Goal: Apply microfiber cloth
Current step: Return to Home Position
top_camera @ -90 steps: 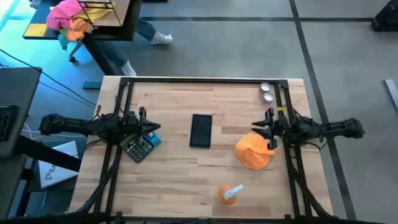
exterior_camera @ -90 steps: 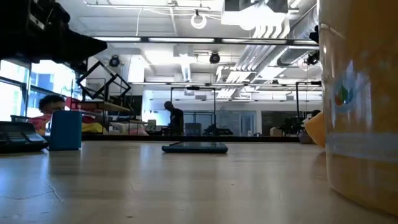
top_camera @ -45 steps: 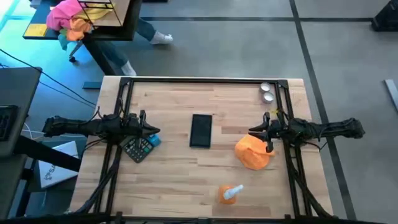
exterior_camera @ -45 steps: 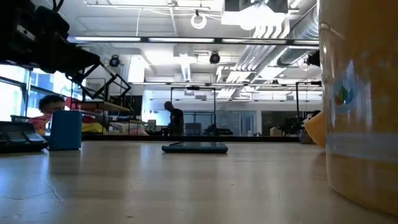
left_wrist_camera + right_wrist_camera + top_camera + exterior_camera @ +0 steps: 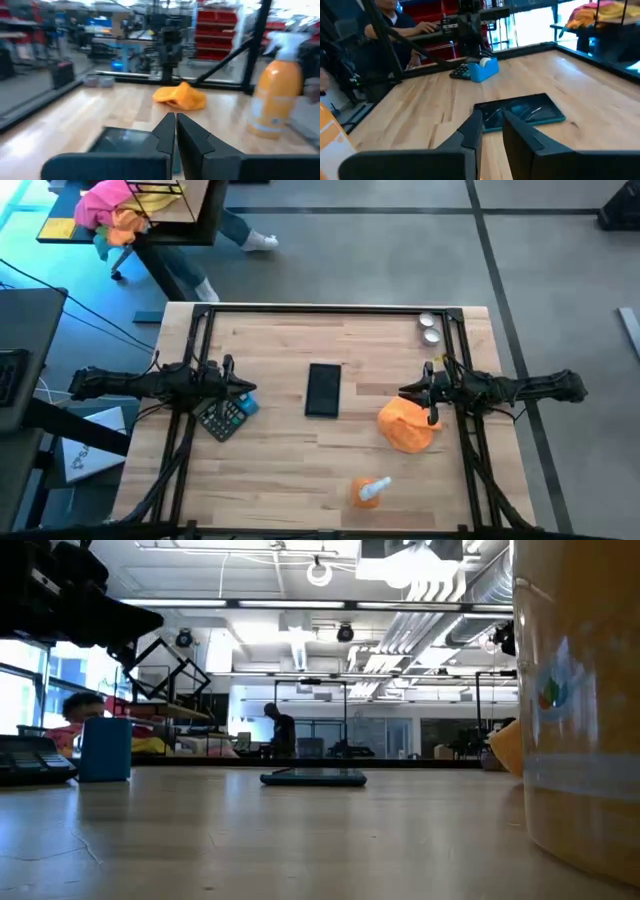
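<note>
Where it lies, microfiber cloth point(image 5: 406, 426), crumpled, soft

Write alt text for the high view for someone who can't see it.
Wooden table from above: a dark phone lies flat at centre, the orange microfiber cloth crumpled to its right by the right gripper. The left gripper is beside a calculator; an orange spray bottle sits near the bottom edge.

— The table point(image 5: 280, 450)?
— Pale wood planks, smooth, with a low sheen; the microfiber cloth point(image 5: 405, 425) is soft matt fabric, crumpled.
— And the phone point(image 5: 530, 112)?
— Glossy face, reflecting; the spray bottle point(image 5: 275, 100) is clear smooth plastic; the small tins point(image 5: 432, 335) look like shiny metal.
</note>
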{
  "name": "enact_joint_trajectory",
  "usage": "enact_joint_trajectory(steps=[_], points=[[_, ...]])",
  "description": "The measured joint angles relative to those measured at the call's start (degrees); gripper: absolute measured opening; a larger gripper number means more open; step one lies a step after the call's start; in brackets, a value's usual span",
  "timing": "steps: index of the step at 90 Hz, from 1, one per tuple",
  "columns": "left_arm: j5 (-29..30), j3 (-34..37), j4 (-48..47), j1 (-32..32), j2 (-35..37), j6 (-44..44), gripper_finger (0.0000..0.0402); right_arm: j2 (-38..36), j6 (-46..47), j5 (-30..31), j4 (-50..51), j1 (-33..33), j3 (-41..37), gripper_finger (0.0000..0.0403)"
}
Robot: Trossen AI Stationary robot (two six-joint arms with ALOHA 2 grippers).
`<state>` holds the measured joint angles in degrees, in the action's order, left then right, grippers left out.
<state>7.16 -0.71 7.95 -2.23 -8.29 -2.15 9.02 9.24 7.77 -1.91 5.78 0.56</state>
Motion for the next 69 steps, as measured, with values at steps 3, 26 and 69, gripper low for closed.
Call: enact_joint_trajectory(steps=[3, 26, 69], points=[[1.40, 0.00, -0.02, 0.01, 0.01, 0.58, 0.0000, 0.00, -0.43, 0.00, 0.00, 0.00, 0.00, 0.0044], [2.84, 0.00, -0.16, 0.01, 0.01, 1.33, 0.0000, 0.00, -0.27, -0.05, 0.08, 0.00, 0.02, 0.0044], [2.84, 0.00, -0.33, 0.01, 0.01, 1.33, 0.0000, 0.00, -0.29, -0.07, 0.20, 0.00, 0.04, 0.0044]])
